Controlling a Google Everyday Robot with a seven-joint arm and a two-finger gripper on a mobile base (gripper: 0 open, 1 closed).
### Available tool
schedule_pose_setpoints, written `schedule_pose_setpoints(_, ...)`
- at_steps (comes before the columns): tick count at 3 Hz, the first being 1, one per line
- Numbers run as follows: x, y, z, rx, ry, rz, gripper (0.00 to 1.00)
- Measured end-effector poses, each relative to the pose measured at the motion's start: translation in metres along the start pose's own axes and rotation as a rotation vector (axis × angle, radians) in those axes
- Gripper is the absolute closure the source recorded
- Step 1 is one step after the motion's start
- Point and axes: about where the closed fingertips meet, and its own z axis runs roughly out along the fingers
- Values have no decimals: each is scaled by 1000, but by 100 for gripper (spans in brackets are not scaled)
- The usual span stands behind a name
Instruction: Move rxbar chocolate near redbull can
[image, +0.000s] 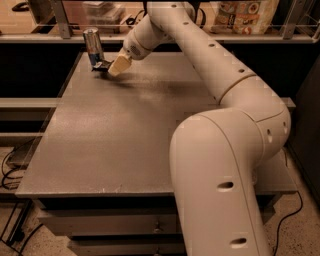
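Observation:
The redbull can stands upright at the far left corner of the grey table. The rxbar chocolate, a small black bar, shows just in front and to the right of the can's base. My gripper is at the bar's right end, low over the table, with its tan fingers opening to release the bar. The bar's right part is hidden by the fingers. My white arm reaches in from the lower right across the table.
A shelf rail runs behind the table with snack bags at the far right and boxes behind the can. Cables lie on the floor at the left. The table's front edge is near the bottom.

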Motion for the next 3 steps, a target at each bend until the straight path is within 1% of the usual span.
schedule_pose_setpoints(1, 0, -7, 3, 18, -19, 39, 25)
schedule_pose_setpoints(2, 0, -5, 7, 12, -17, 38, 2)
schedule_pose_setpoints(3, 1, -4, 9, 9, -16, 38, 0)
